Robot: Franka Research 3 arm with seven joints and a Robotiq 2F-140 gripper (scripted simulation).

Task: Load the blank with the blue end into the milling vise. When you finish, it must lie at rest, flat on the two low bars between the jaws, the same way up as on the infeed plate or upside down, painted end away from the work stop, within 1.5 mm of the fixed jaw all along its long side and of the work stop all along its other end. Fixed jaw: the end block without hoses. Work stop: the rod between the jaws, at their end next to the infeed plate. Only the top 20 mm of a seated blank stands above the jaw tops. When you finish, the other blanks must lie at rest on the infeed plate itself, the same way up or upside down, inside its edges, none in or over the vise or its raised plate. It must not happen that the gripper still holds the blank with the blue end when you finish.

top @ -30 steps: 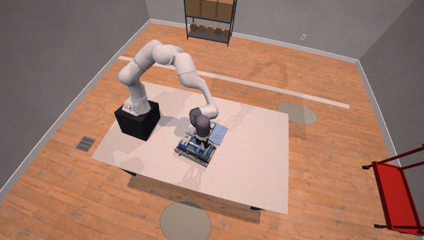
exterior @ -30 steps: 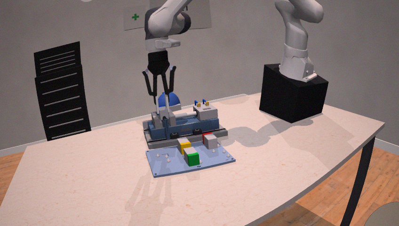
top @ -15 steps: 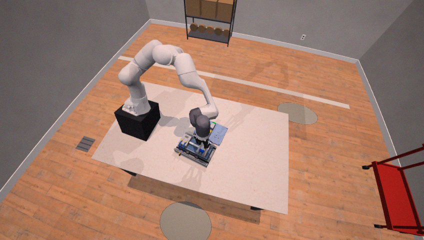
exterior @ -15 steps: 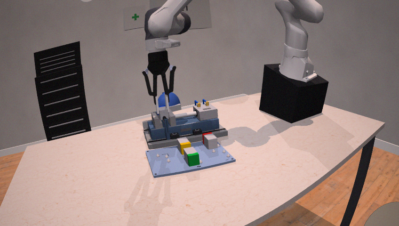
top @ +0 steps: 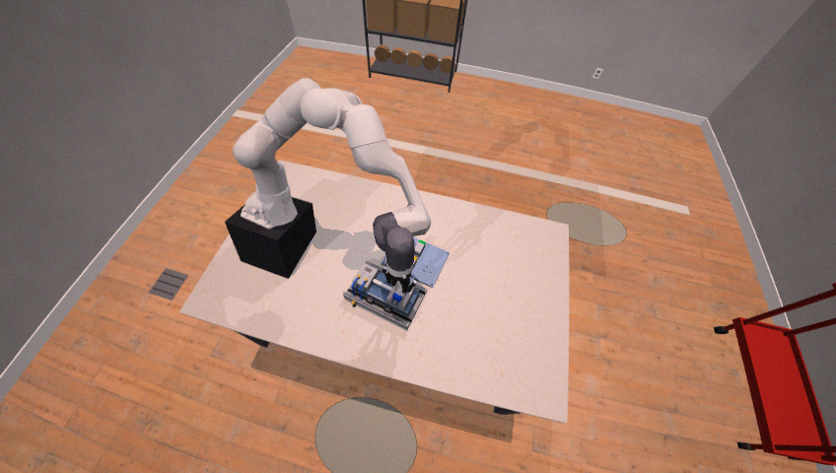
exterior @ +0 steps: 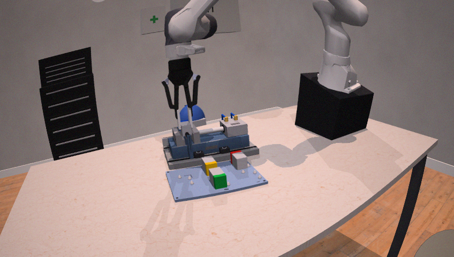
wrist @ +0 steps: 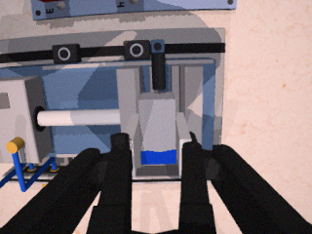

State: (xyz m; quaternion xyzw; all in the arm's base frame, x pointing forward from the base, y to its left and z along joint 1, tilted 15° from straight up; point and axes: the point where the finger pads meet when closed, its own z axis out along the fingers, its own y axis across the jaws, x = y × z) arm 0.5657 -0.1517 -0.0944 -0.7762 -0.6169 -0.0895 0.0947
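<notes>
1. Broad pale stone-patterned table (top: 480, 328) (exterior: 95, 216) (wrist: 273, 97) carried the whole setup.
2. White jointed arm (top: 369, 137) (exterior: 191, 25) reached over the vise, wrist above it.
3. Blue-and-grey metal milling vise (top: 375, 304) (exterior: 237, 142) (wrist: 88, 141) lay beside the light-blue rectangular infeed plate (top: 433, 266) (exterior: 197, 190) (wrist: 171, 10).
4. Black two-fingered gripper (top: 398, 290) (exterior: 184, 125) (wrist: 158, 127) pointed down, pinching the grey block-shaped blank with the blue end (top: 397, 298) (exterior: 187, 128) (wrist: 157, 122) by its long sides.
5. That blank was between the jaws, blue end away from the dark work-stop rod (exterior: 189, 146) (wrist: 159, 73). Contact with rod or low bars: could not tell.
6. Three grey blanks stood on the plate: yellow-ended (top: 414, 258) (exterior: 208, 162), green-ended (top: 420, 246) (exterior: 218, 176) and red-ended (exterior: 239, 160); the green-ended one stood nearer the outer edge than the yellow-ended one.
</notes>
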